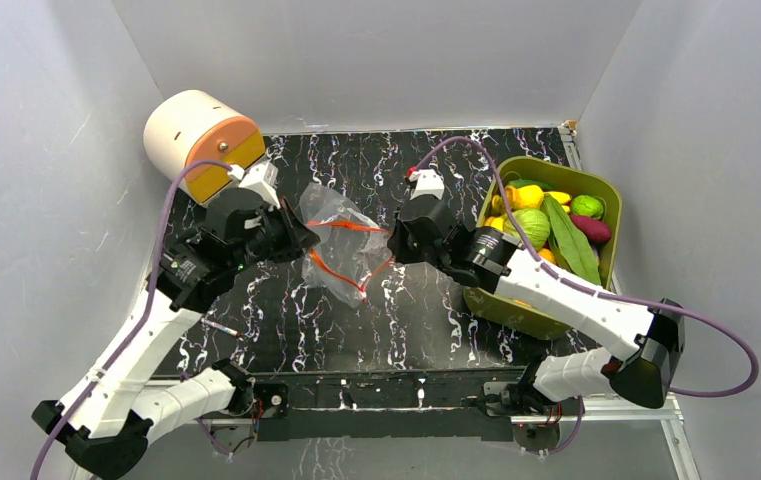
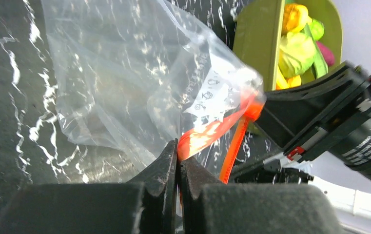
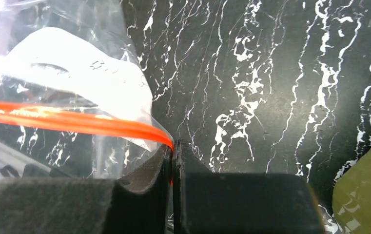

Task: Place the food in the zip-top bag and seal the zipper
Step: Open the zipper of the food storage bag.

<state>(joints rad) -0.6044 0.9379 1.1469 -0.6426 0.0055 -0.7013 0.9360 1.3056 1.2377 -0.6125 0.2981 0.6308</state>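
Left gripper (image 2: 178, 163) clamped on the zipper (image 2: 207, 135), right gripper (image 3: 173, 158) clamped opposite, zip-top bag (image 1: 341, 212) held between them, food (image 1: 533, 226) piled in tub (image 1: 516, 306).

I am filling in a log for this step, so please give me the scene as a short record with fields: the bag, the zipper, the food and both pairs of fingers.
bag: clear zip-top bag, stretched between the two arms, no food seen inside
zipper: red-orange, its two sides look apart, so not sealed
left fingers: shut on the zipper
right fingers: shut on the zipper, at the opposite side
food: in the olive-green tub, at the right of the table
task state: nothing bagged yet
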